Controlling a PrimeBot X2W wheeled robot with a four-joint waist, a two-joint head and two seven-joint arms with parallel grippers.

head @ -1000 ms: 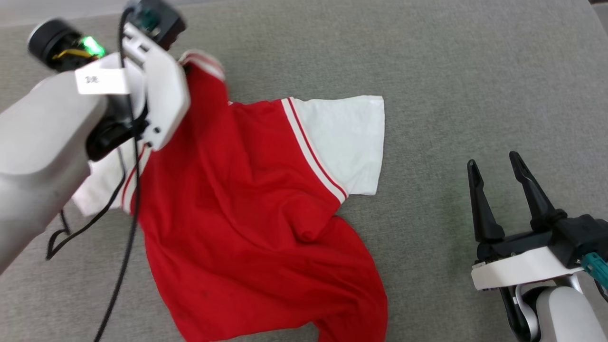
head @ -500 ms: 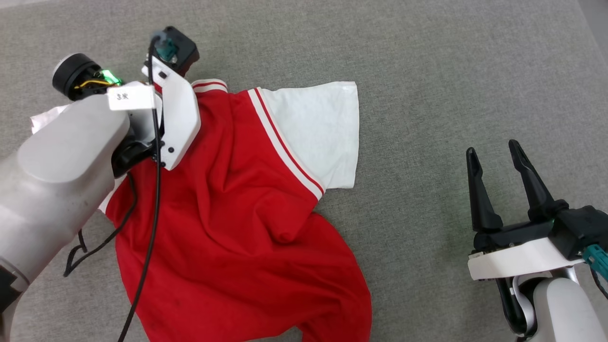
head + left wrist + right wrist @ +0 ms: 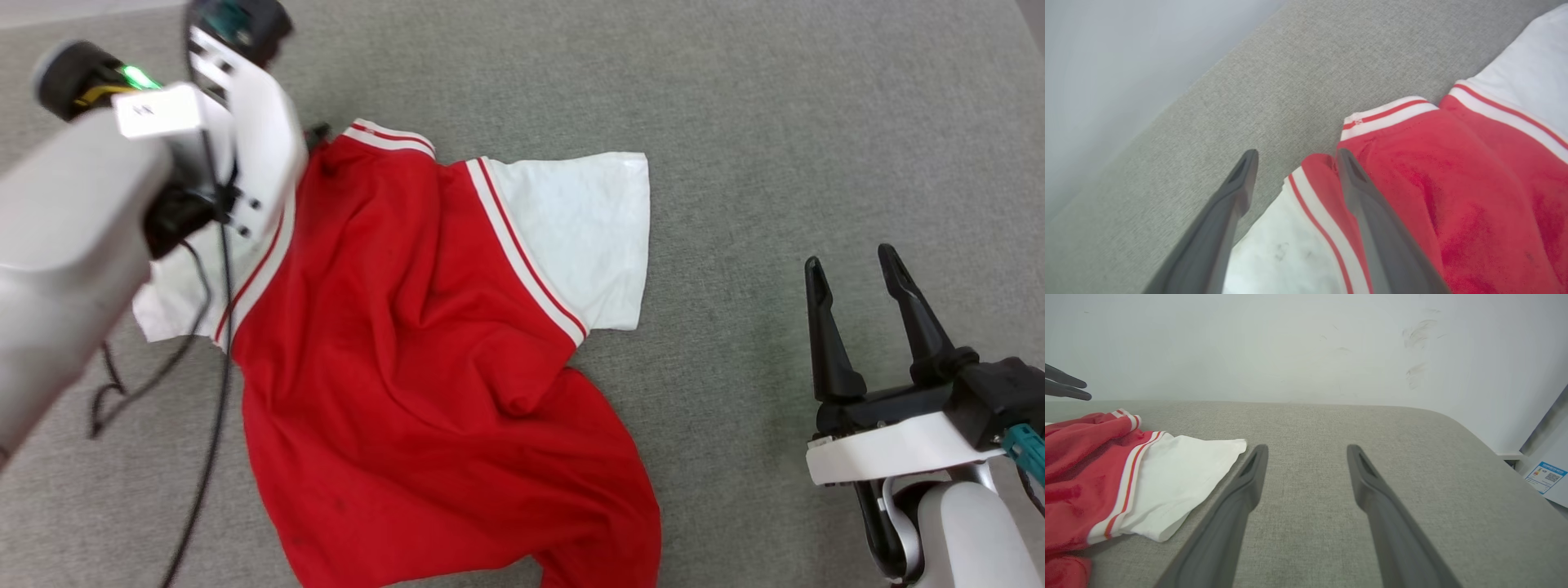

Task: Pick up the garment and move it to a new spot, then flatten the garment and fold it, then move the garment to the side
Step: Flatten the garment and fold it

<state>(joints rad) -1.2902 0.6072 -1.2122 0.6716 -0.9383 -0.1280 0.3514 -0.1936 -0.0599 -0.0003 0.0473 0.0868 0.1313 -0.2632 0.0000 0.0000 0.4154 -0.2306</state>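
Head view: the garment (image 3: pixel 408 351) lies rumpled on the grey surface (image 3: pixel 775 122), left gripper (image 3: pixel 1297 157) released over its collar, right gripper (image 3: pixel 853 273) spread, empty.

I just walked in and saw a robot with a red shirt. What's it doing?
The robot is working on a red and white jersey, which lies wrinkled on a grey padded surface, not yet flat or folded. Its left gripper hovers at the collar end with its fingers spread, holding nothing. Its right gripper sits off to the side, open too, apart from the jersey.
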